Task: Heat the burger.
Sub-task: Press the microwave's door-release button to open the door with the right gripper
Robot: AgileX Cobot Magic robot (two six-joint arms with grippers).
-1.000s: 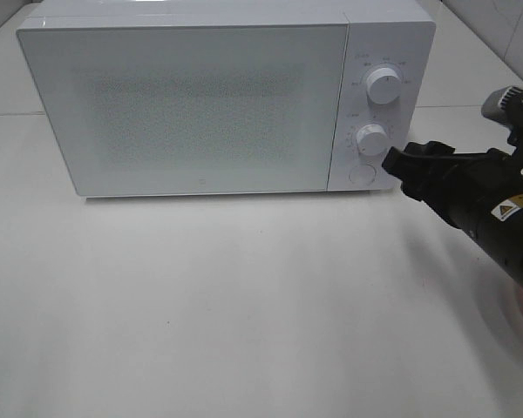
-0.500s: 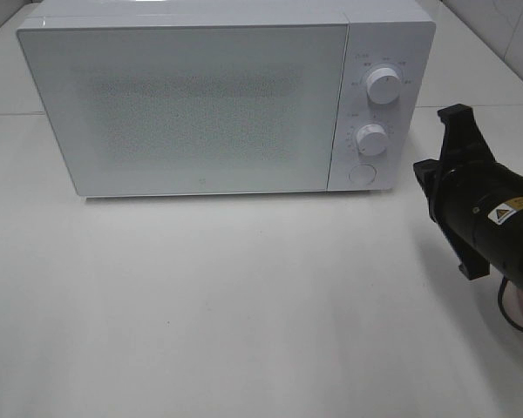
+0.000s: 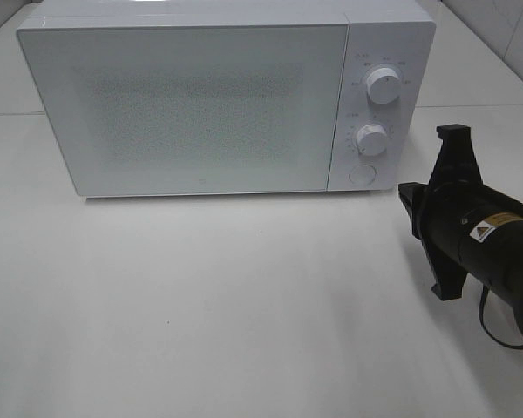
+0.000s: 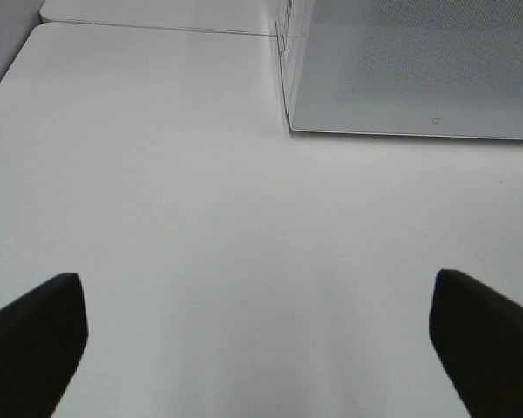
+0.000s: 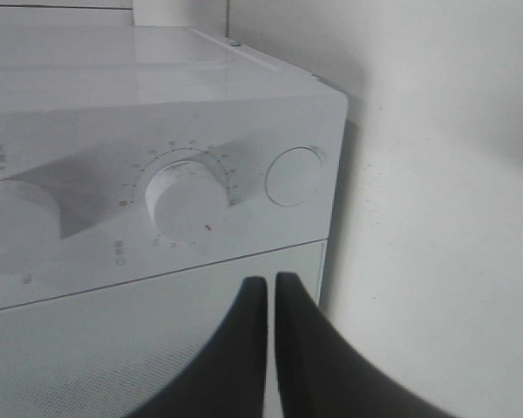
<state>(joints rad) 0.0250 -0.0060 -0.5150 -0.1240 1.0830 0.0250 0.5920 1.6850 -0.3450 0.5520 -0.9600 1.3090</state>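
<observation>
White glossy boxy microwave [image 3: 200,96] — right end effector [image 5: 267,280] pinched together, left end effector [image 4: 254,283] apart.

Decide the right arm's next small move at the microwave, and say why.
Probably push the shut right gripper forward onto the round button: the microwave door is closed, no burger is in view, and the gripper already faces that button with nothing held.

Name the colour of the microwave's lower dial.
White; the lower dial shows best in the right wrist view.
</observation>
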